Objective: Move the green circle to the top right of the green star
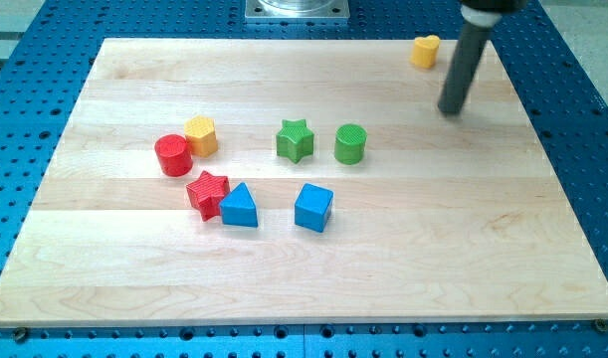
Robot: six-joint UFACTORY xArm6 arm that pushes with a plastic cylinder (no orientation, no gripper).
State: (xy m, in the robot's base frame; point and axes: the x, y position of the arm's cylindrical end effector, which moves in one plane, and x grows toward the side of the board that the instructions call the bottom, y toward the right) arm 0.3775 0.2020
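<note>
The green circle stands on the wooden board just to the right of the green star, with a small gap between them. My tip rests on the board up and to the right of the green circle, well apart from it. The dark rod rises from the tip toward the view's top right.
A yellow heart lies near the board's top right edge, left of the rod. A red circle and yellow hexagon touch at the left. Below them sit a red star, blue triangle and blue cube.
</note>
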